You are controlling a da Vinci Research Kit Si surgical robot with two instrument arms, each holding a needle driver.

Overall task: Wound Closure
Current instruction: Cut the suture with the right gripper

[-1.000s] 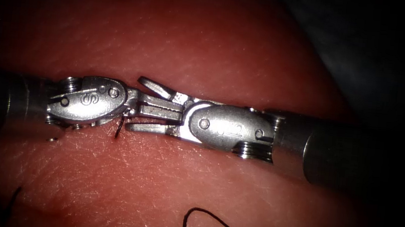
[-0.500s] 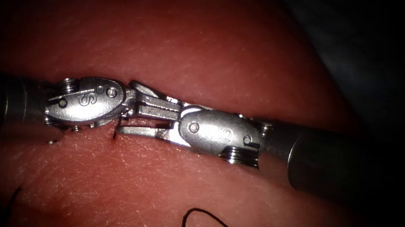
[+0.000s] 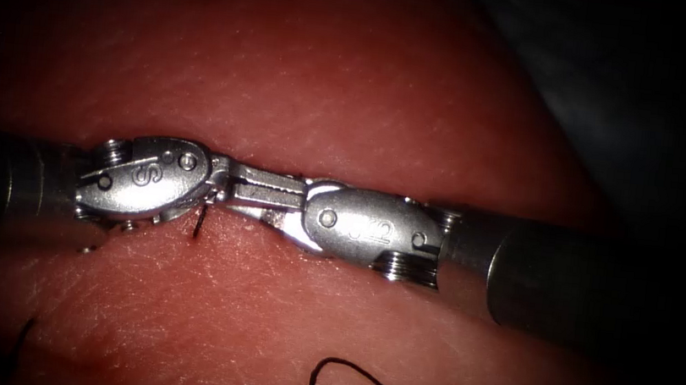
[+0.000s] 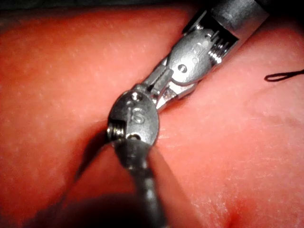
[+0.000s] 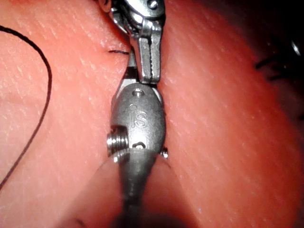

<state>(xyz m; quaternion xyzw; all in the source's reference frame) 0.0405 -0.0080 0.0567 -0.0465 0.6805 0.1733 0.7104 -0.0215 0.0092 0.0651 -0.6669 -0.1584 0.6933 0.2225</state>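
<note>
The right hand (image 3: 262, 197) lies tip-to-tip with the left hand (image 3: 220, 191) along the cut (image 3: 529, 199) — right jaws together, left unclear; a short thread stub just below them.

Right gripper (image 5: 145, 64) reaches along the tissue (image 5: 223, 142), jaws closed together, tips meeting the left gripper (image 5: 135, 14). A short dark stub of thread (image 5: 118, 51) sticks from the tissue just beside the jaws. A long black thread (image 5: 40, 90) curves across the tissue, well apart.
</note>
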